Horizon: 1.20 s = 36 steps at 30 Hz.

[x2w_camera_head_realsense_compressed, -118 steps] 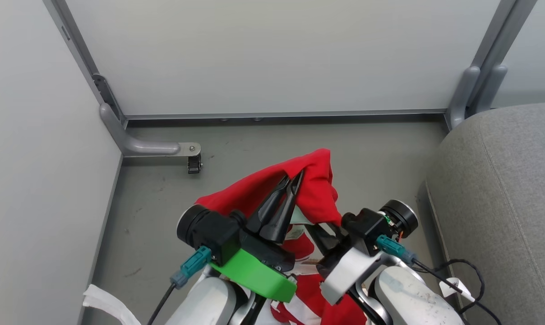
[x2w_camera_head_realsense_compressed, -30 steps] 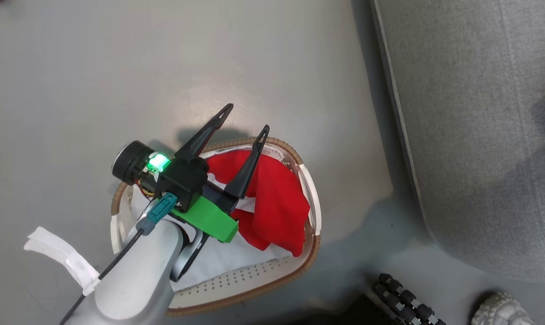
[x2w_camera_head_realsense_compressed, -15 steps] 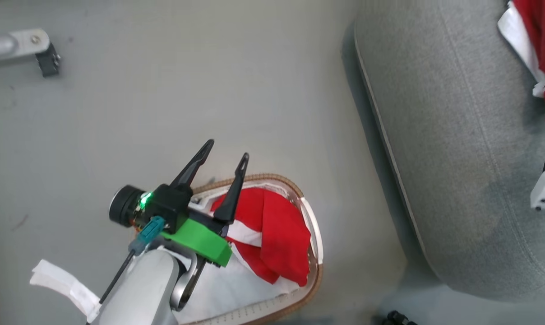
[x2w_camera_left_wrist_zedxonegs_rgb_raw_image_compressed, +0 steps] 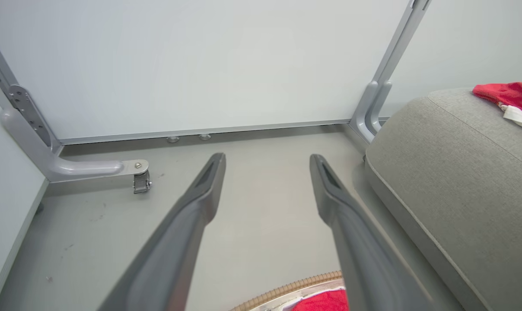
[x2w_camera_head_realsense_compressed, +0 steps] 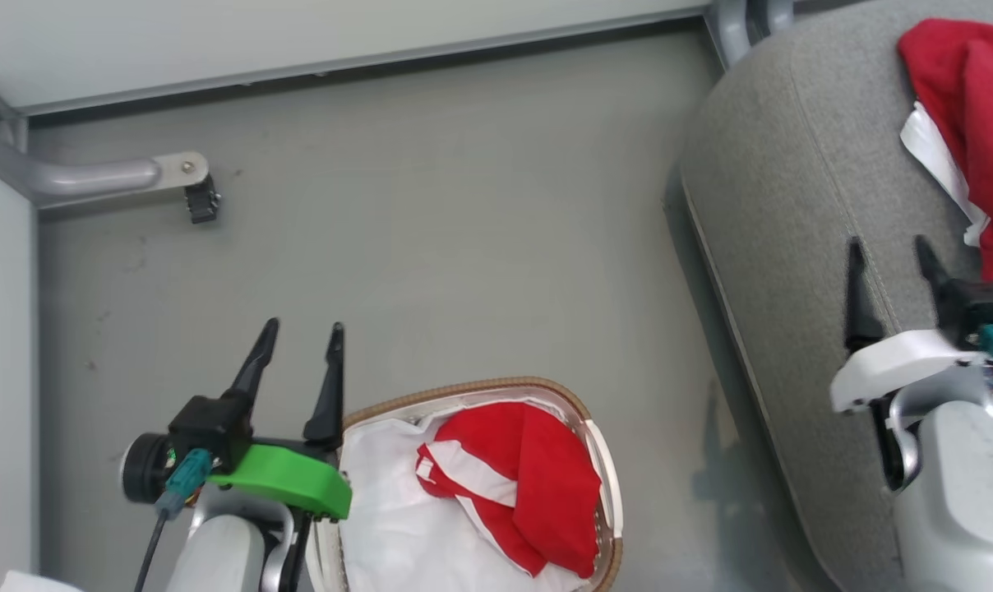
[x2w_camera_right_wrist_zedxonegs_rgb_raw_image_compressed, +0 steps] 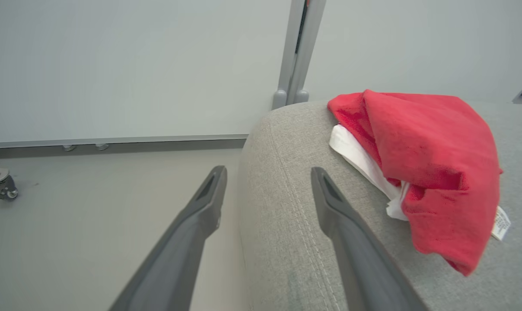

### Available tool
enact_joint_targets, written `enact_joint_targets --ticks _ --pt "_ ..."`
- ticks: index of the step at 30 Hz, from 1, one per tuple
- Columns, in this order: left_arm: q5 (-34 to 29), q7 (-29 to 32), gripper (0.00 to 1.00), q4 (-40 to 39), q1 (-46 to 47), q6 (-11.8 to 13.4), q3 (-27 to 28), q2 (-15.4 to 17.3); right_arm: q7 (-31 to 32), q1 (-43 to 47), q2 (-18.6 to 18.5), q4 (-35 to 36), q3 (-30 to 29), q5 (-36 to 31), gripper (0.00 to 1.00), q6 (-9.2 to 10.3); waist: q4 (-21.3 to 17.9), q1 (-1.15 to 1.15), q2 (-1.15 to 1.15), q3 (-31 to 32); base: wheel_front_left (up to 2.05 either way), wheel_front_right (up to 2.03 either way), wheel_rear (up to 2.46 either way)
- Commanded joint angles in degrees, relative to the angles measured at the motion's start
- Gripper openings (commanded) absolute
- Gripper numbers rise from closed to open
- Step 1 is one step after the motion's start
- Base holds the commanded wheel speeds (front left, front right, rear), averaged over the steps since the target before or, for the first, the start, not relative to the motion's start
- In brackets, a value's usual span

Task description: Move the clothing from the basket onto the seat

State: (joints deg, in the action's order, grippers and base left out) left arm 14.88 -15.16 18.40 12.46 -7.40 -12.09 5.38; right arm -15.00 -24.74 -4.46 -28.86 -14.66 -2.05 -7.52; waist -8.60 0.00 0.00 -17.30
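Grey floor (x2w_camera_head_realsense_compressed: 431, 247), head view: red garment (x2w_camera_head_realsense_compressed: 529, 485) in the basket (x2w_camera_head_realsense_compressed: 480, 386) at 6 o'clock, second garment (x2w_camera_head_realsense_compressed: 965, 99) on the seat (x2w_camera_head_realsense_compressed: 792, 205) at 2; left gripper (x2w_camera_head_realsense_compressed: 303, 327), right gripper (x2w_camera_head_realsense_compressed: 888, 244) both spread, empty. Left wrist view: basket rim at 6. Right wrist view: seemingly a label (x2w_camera_right_wrist_zedxonegs_rgb_raw_image_compressed: 501, 223) at 4.

Left claw (x2w_camera_head_realsense_compressed: 301, 326) and right claw (x2w_camera_head_realsense_compressed: 888, 242), jaws apart.

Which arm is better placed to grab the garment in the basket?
Left, probably: the left gripper is open beside the basket holding that garment; the right gripper hovers over the seat.
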Motion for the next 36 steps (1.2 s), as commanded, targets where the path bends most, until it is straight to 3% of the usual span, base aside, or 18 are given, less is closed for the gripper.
enact_joint_targets --ticks 1,10,17,29,36 --pt "-0.76 0.02 1.0 0.04 -1.55 -0.17 1.64 -0.33 -0.26 1.78 0.3 0.68 1.64 0.7 1.0 0.06 2.86 0.0 0.0 3.14 0.0 0.0 0.0" --pt "-3.68 0.02 1.0 -0.01 -5.54 -0.17 9.89 -2.01 -0.25 7.41 1.37 5.7 7.46 3.88 1.0 0.06 6.26 0.0 0.0 8.0 0.0 0.0 0.0" --pt "-3.66 0.02 1.0 0.64 -8.58 -0.17 12.19 -2.39 -0.25 11.97 1.42 5.96 10.45 5.59 1.0 0.06 7.12 0.0 0.0 11.11 0.0 0.0 0.0" --pt "-0.24 0.02 1.0 2.61 -11.97 -0.17 10.14 -2.43 -0.25 17.16 1.43 4.72 11.72 7.93 1.0 0.05 7.53 0.0 0.0 14.58 0.0 0.0 0.0" --pt "0.43 0.02 1.0 3.18 -10.88 -0.17 8.34 -2.4 -0.25 15.98 1.43 4.84 12.27 8.18 1.0 0.06 6.91 0.0 0.0 13.22 0.0 0.0 0.0"
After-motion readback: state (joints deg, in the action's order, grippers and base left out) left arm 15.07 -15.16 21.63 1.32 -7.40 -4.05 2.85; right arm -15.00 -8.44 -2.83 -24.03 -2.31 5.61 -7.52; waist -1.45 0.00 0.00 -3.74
